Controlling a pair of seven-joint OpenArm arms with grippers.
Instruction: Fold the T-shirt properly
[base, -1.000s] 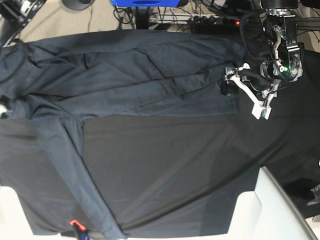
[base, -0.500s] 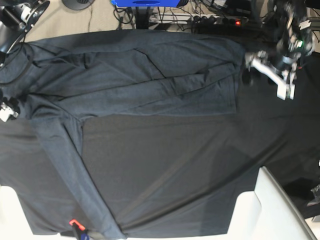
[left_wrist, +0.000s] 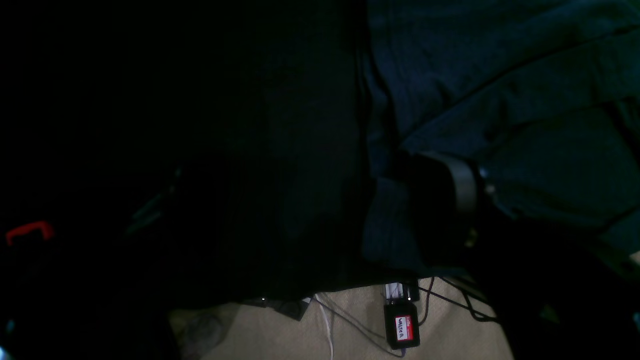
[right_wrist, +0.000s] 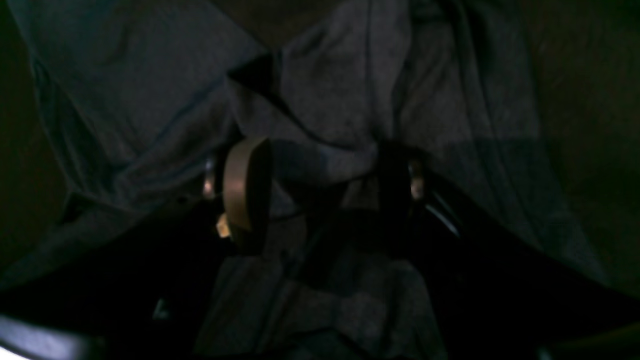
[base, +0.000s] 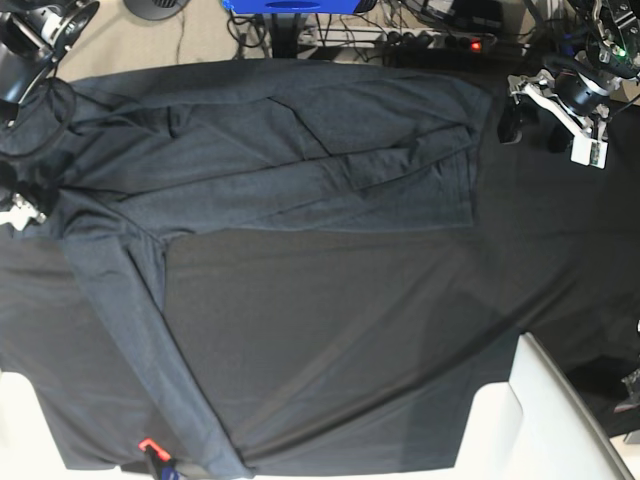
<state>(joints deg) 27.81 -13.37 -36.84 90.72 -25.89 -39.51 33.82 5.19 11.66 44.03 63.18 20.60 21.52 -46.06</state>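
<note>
The dark charcoal T-shirt (base: 270, 150) lies flat across the far half of the table, and a long strip of it (base: 140, 340) runs down the left side toward the near edge. My left gripper (base: 548, 135) is open and empty, raised just past the shirt's right edge. In the left wrist view one finger (left_wrist: 465, 195) shows over the shirt (left_wrist: 500, 75). My right gripper (base: 18, 205) is at the shirt's left edge. In the right wrist view it (right_wrist: 320, 185) is open, its fingers (right_wrist: 245, 190) apart with wrinkled shirt fabric (right_wrist: 325, 100) between and beyond them.
The smooth black table cloth (base: 350, 350) covers the near half. White parts stand at the near right (base: 540, 420) and near left (base: 15, 430). A small red item (base: 148, 443) is at the near edge. Cables and a blue object (base: 290, 5) lie behind the table.
My left gripper has risen from the shirt's right edge and moved up and to the right, away from it. My right arm has lowered a little over the shirt's left end.
</note>
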